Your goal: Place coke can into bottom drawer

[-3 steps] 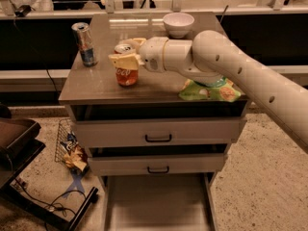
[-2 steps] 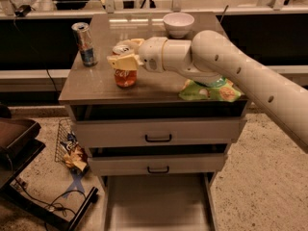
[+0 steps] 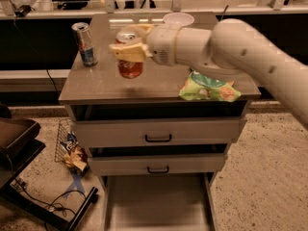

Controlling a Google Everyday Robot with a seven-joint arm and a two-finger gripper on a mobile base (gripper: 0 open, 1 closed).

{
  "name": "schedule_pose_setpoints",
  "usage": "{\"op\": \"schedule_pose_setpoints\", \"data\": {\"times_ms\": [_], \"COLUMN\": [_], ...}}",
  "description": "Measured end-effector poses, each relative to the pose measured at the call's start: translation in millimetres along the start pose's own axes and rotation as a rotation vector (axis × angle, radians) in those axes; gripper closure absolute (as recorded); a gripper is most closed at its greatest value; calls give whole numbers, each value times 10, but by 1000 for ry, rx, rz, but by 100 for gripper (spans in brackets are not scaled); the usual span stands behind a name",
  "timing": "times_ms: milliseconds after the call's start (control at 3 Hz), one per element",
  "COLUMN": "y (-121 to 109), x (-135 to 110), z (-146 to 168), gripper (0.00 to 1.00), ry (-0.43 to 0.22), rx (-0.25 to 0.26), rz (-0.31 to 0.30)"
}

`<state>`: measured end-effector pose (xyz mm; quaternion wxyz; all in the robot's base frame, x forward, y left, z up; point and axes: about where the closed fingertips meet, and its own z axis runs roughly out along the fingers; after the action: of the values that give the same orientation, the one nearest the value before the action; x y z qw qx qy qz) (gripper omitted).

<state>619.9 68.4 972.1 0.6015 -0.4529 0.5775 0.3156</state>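
The coke can [image 3: 130, 65], red with a silver top, is held in my gripper [image 3: 129, 51] just above the cabinet top [image 3: 106, 88], left of its middle. The yellowish fingers [image 3: 126, 52] are closed around the can's upper part, and my white arm reaches in from the right. The bottom drawer [image 3: 156, 203] is pulled out below, a wide shallow grey tray with nothing in it. It lies lower than the can and toward the front.
A taller blue-and-silver can [image 3: 85, 43] stands at the top's left edge. A green snack bag [image 3: 209, 88] lies at the front right, and a white bowl [image 3: 178, 19] sits at the back. The two upper drawers [image 3: 158, 131] are shut. Wrappers [image 3: 74, 153] and a black stand [image 3: 29, 177] are on the floor to the left.
The coke can has risen slightly off the cabinet top in my closed gripper. Nothing else has moved.
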Motion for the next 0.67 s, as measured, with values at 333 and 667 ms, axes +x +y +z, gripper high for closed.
{"op": "schedule_pose_setpoints", "data": {"times_ms": [333, 667], "y": [558, 1031], "x": [-140, 140], "z": [-262, -433], "gripper": [100, 100], "ry": [-26, -29], "rx": [3, 21], "rz": [-41, -45]}}
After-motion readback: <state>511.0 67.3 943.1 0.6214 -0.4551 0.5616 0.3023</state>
